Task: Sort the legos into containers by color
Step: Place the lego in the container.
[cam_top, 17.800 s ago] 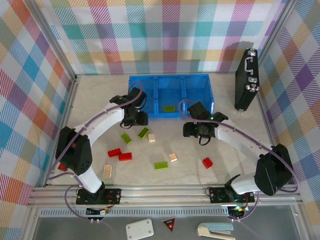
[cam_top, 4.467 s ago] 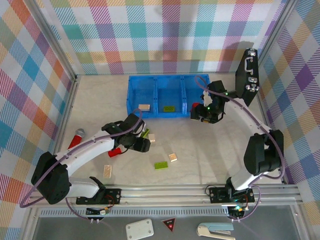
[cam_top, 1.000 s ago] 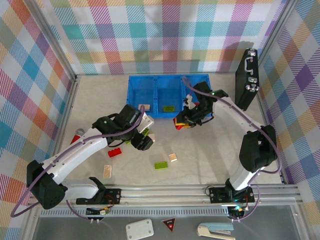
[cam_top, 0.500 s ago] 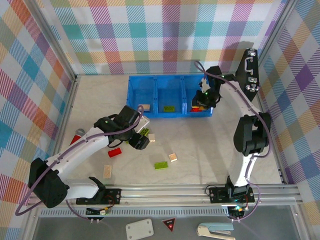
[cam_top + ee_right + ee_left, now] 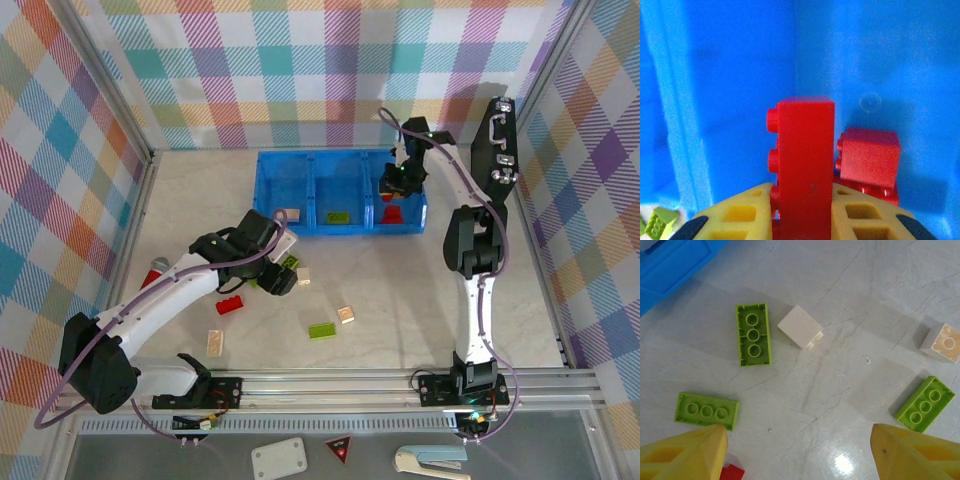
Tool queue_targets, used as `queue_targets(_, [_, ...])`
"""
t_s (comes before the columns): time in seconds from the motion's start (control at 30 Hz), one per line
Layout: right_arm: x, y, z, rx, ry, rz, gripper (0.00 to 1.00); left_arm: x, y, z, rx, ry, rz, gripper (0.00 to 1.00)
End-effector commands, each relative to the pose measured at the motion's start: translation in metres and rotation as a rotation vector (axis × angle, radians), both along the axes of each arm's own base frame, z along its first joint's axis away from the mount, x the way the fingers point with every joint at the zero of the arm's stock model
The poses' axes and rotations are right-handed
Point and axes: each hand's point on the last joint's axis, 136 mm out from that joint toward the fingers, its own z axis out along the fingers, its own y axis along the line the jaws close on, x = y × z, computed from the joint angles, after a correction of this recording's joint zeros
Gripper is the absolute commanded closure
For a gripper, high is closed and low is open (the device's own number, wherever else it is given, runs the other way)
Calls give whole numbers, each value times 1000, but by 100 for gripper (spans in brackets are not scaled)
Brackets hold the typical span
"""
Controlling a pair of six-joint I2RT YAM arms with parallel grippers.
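Observation:
The blue tray (image 5: 338, 154) stands at the back of the table. My right gripper (image 5: 391, 184) hangs over its right compartment, shut on a red lego (image 5: 805, 160) held upright between the yellow pads. A second red lego (image 5: 870, 156) lies on that compartment's floor (image 5: 730, 65). A green lego (image 5: 339, 216) lies in the middle compartment and a tan one (image 5: 289, 214) in the left. My left gripper (image 5: 800, 455) hovers open over bare table, with green legos (image 5: 754, 334) (image 5: 706, 410) (image 5: 925, 403) and tan ones (image 5: 800, 327) (image 5: 941, 342) around it.
A black case (image 5: 495, 160) leans on the right wall. A red stick with a grey tip (image 5: 152, 268) lies at the left. A loose red lego (image 5: 230, 305) and a tan one (image 5: 214, 341) lie nearer the front rail.
My right gripper carried the red lego from the table in front of the tray to above the right compartment. The left gripper has moved a short way.

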Motion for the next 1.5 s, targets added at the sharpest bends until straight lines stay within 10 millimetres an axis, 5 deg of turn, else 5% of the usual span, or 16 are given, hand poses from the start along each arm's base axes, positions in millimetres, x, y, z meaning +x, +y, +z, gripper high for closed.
queue_targets(0.0, [7,-1,-3,19,11,14,75,3,4,-4,8,7,21,25])
queue_targets(0.7, [47,20,-60,169,-9,49,67,4,2,-13,20,40,17,25])
queue_targets(0.87, [45,20,-49,172,-12,34,58,4,2,-13,19,40,17,26])
queue_targets(1.47, [14,19,25,208,-46,40,58,1,6,9,-25,-5,54,26])
